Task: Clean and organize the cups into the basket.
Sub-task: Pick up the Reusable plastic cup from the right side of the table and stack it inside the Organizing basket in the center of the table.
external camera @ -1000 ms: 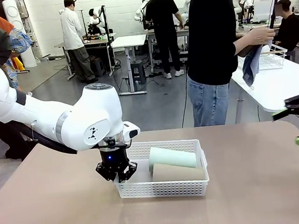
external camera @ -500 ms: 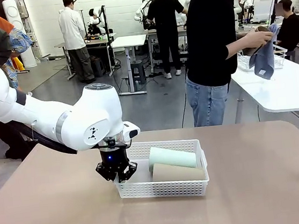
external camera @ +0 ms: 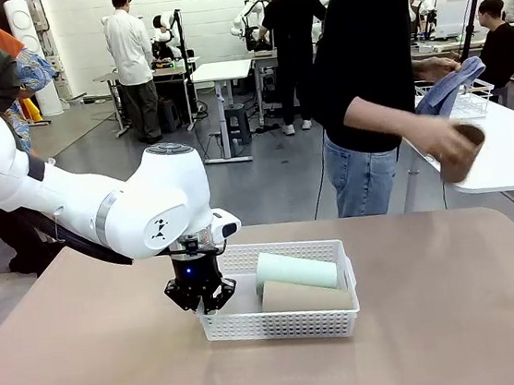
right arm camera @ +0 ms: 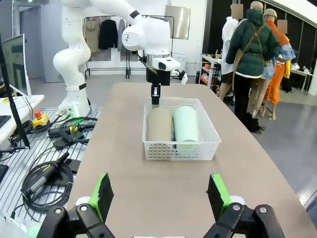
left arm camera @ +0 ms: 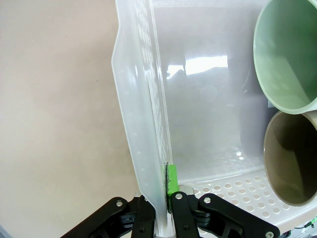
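Left wrist view: left gripper [left arm camera: 161, 197] pinched on the basket [left arm camera: 138, 99] side wall, two cups [left arm camera: 287, 54] lying inside. Right gripper [right arm camera: 161, 196] wide open. I'd keep the basket level and steady for the person's brown cup [external camera: 463, 152].

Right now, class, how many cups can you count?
3. A mint green cup and a tan cup lie side by side in the basket; a brown cup is in the person's hand. More may be hidden.
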